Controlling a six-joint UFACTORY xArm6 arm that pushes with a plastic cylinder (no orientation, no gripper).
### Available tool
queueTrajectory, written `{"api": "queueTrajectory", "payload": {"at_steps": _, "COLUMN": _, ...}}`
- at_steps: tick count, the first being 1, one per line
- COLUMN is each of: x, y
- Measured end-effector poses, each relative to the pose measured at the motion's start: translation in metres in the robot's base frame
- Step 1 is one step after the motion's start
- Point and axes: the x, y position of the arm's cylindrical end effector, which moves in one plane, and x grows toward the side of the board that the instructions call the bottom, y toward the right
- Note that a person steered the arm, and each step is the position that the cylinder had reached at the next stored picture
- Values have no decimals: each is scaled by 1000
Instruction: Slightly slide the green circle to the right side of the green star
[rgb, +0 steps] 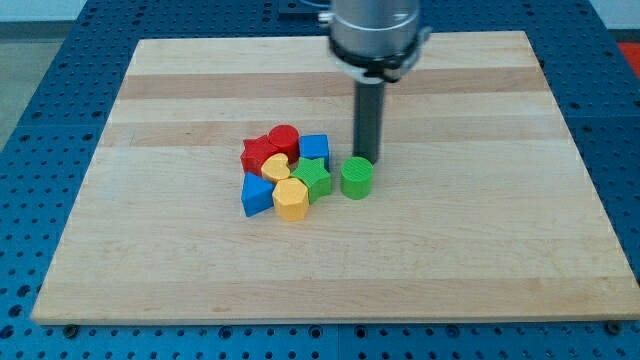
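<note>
The green circle (357, 178) stands just to the right of the green star (314, 179), with a small gap between them. My tip (367, 158) is right behind the green circle, at its upper right edge, touching or almost touching it. The green star sits at the right edge of a tight cluster of blocks.
The cluster holds a red circle (284, 139), a red star (260, 155), a blue cube (314, 147), a yellow heart (276, 166), a yellow hexagon (291, 199) and a blue triangle (257, 194). The wooden board (200, 90) lies on a blue perforated table.
</note>
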Motion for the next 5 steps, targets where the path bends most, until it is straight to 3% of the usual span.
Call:
{"api": "queueTrajectory", "payload": {"at_steps": 1, "x": 2, "y": 28}}
{"api": "queueTrajectory", "payload": {"at_steps": 2, "x": 22, "y": 26}}
{"api": "queueTrajectory", "payload": {"at_steps": 5, "x": 25, "y": 12}}
